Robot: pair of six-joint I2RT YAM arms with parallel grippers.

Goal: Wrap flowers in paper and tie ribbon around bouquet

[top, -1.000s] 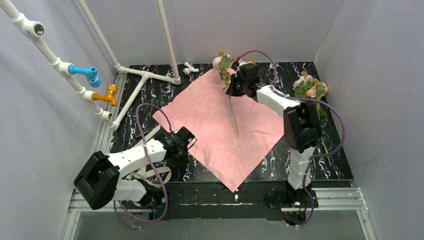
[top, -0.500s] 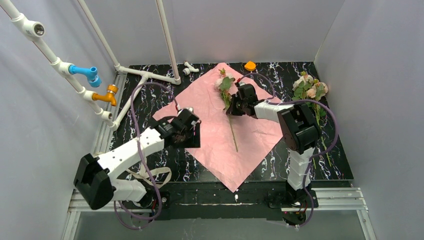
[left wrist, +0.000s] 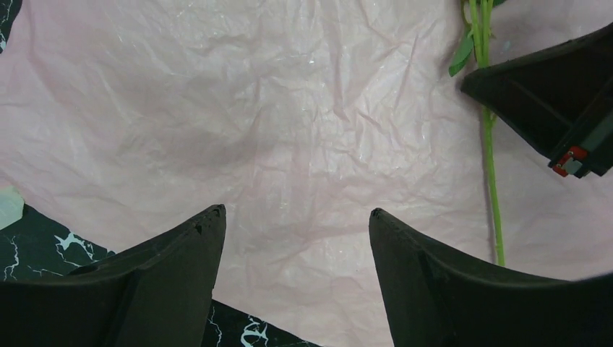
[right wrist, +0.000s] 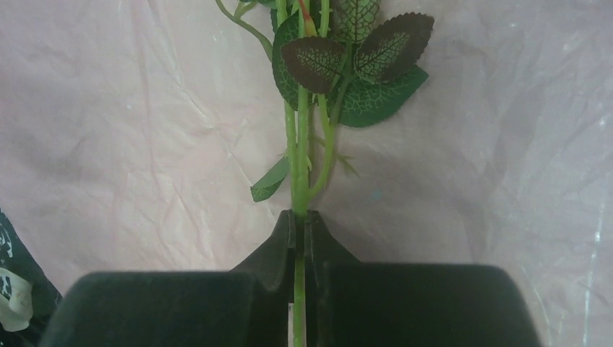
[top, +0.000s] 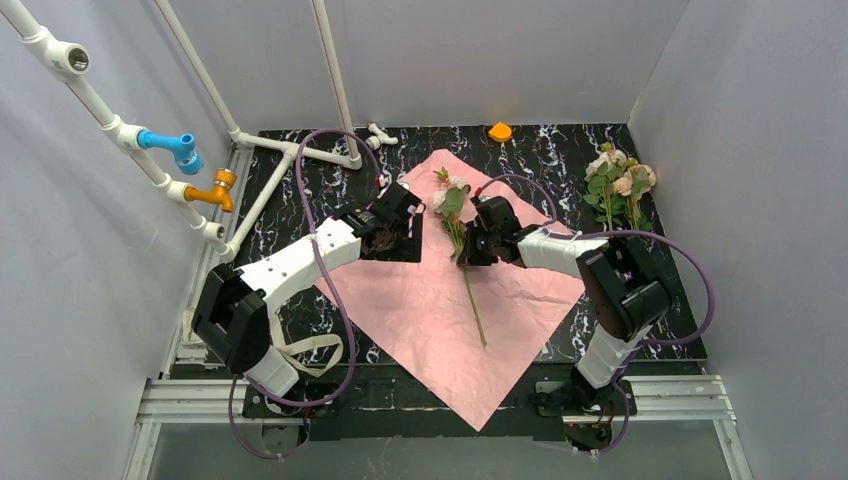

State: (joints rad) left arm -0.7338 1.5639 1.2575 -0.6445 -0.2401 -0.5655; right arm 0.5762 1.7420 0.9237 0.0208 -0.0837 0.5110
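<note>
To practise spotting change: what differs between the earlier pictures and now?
The left gripper opened and swung from the left edge of the paper out over its left part. The right gripper, shut on the flowers, brought them nearer, onto the paper. The paper slid nearer. The spare bunch and ribbon stayed put.

The table point(top: 560, 150) is black with white marbling. A pink paper point(top: 420, 290) lies on it as a diamond, crinkled, its near corner hanging past the table's near edge. Right of the paper, well apart, lies a rose bunch point(top: 620, 183), blooms pointing away. Beyond the paper's far corner and a little right sits a small orange piece point(top: 499, 131). Left of that corner lie white pipe fittings point(top: 380, 133) and a pipe frame point(top: 300, 150). Left of the paper's near corner lies a ribbon point(top: 325, 345), looped.
</note>
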